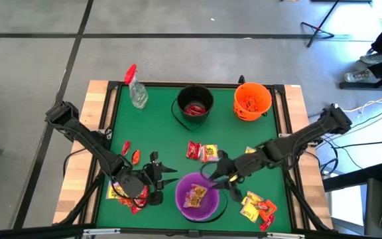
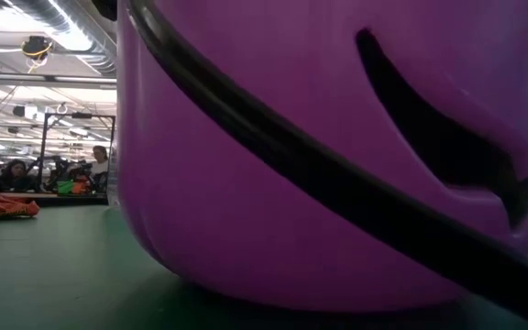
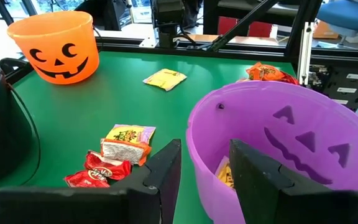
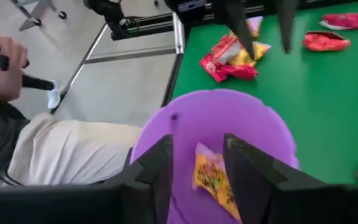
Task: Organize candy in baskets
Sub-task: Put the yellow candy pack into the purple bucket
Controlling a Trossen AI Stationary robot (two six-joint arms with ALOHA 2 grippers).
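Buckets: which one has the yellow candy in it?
The purple bucket, the one nearest both arms. A yellow packet lies inside it. The black bucket holds red candy, and the orange bucket holds orange-red candy.

Green table (image 1: 158, 133): spray bottle (image 1: 136, 91), black bucket (image 1: 195, 103), orange bucket (image 1: 252, 101) along top; purple bucket (image 1: 197, 197) bottom centre; candy (image 1: 202, 152) scattered.
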